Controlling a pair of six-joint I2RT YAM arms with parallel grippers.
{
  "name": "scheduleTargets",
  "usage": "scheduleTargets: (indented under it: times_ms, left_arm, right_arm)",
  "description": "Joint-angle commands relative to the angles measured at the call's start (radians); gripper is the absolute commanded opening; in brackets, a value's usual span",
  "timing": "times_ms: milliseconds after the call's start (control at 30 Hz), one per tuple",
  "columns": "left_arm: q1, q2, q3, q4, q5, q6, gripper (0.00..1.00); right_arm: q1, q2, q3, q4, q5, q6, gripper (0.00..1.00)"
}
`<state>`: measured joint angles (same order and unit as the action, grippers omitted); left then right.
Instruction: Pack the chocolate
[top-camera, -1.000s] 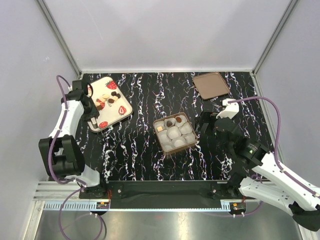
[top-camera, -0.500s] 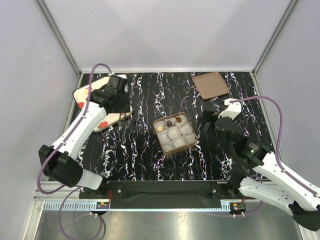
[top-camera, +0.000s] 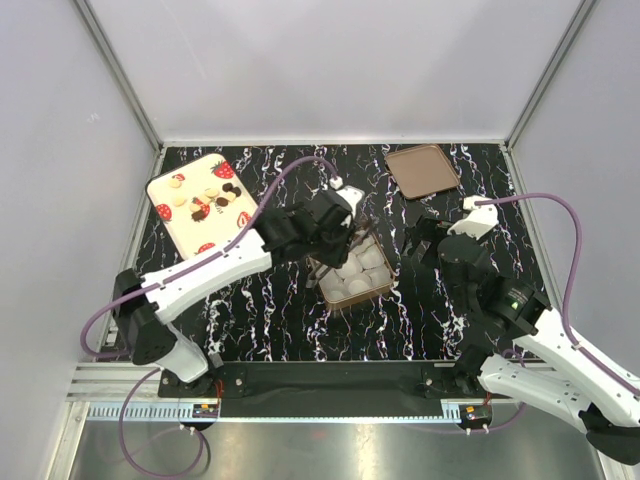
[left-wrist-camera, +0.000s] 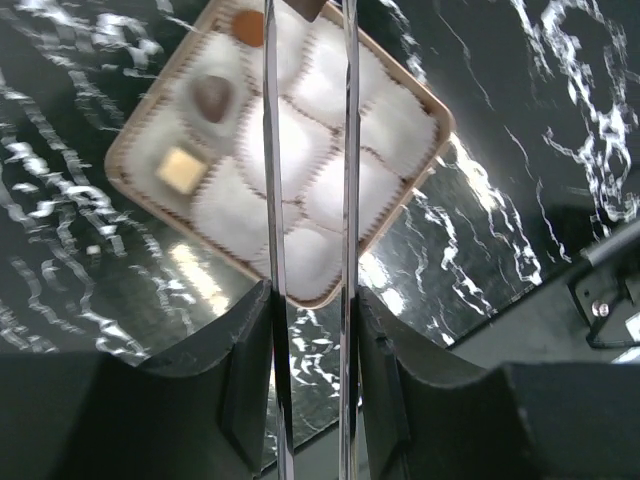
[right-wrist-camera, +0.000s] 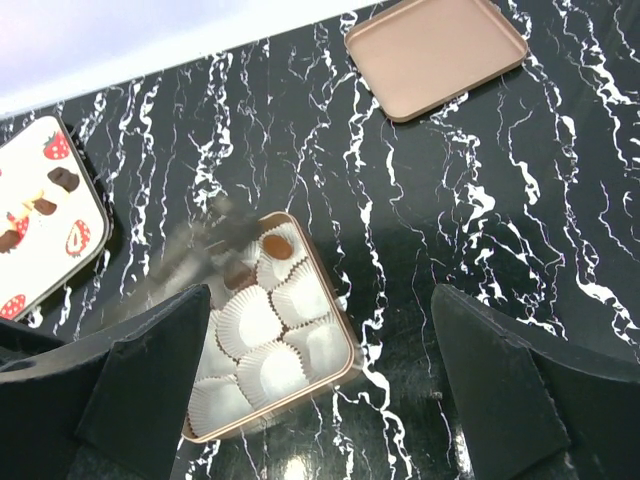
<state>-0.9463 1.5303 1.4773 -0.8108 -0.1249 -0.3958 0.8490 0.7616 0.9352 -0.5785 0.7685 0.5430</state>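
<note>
Small dark brown and cream chocolates (top-camera: 215, 195) lie on a strawberry-print tray (top-camera: 175, 220) at the far left, also in the right wrist view (right-wrist-camera: 62, 178). My left gripper (top-camera: 345, 238) hangs over the far-left corner of the tan box (top-camera: 365, 297). Its long metal blades (left-wrist-camera: 306, 30) are close together with a dark brown chocolate (left-wrist-camera: 305, 6) between them at the frame's top edge. The box (left-wrist-camera: 440, 125) holds white paper cups (left-wrist-camera: 400, 130); three have a candy in them. My right gripper (top-camera: 420, 240) is wide open and empty (right-wrist-camera: 322, 295), right of the box (right-wrist-camera: 268, 405).
The box's flat tan lid (top-camera: 422, 170) lies at the far right, also in the right wrist view (right-wrist-camera: 435, 50). Grey walls close in the black marbled table (top-camera: 270, 300) on three sides. The left arm stretches across the table's middle from its base at the near left.
My left arm has swung from the strawberry tray at the far left across to the box in the middle. The right arm has barely moved.
</note>
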Motion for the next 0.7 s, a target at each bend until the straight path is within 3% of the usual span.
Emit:
scheduleTargets:
  times_ms: [0, 667]
  left_arm:
    - [-0.032, 0.022, -0.005, 0.097, 0.033, 0.021, 0.32]
    - [-0.086, 0.106, -0.12, 0.13, -0.002, -0.026, 0.37]
  right_arm:
    - [-0.007, -0.004, 0.051, -0.006, 0.061, 0.014, 1.0]
    - [-0.007, -0.001, 0.039, 0.011, 0.06, 0.018, 0.99]
